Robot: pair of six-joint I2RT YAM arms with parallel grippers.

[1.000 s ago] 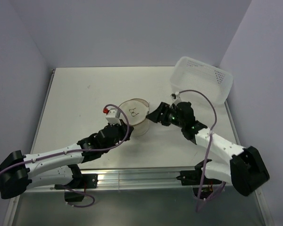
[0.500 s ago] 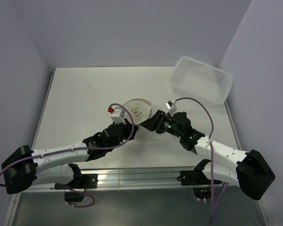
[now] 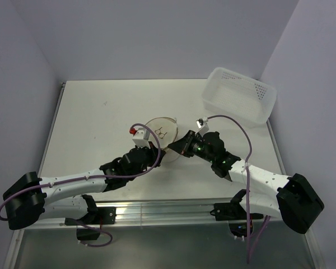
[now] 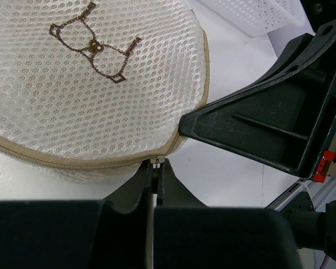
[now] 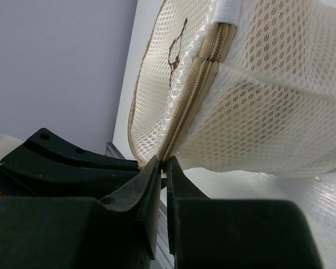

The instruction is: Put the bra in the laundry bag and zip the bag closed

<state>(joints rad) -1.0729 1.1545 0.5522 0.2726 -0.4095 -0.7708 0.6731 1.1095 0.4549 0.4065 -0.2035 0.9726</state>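
Note:
The laundry bag (image 3: 159, 130), a round cream mesh pouch with a brown drawing on its lid, sits mid-table with its tan zip run round the rim. In the left wrist view my left gripper (image 4: 155, 166) is shut on a small metal zip pull at the near rim of the laundry bag (image 4: 89, 84). From the right, my right gripper (image 5: 164, 163) pinches the zip seam at the edge of the laundry bag (image 5: 257, 101). From above, the left gripper (image 3: 153, 151) and right gripper (image 3: 177, 147) meet at the bag's near side. The bra is hidden.
A white perforated plastic basket (image 3: 239, 95) stands at the back right, close to the right wall. The right arm's purple cable (image 3: 243, 131) loops up beside it. A metal rail (image 3: 168, 210) runs along the table's near edge.
My right gripper's jaws have closed from wide open onto the bag's zip seam. Both arms have edged in toward the bag's near rim, and the bag has shifted slightly right.

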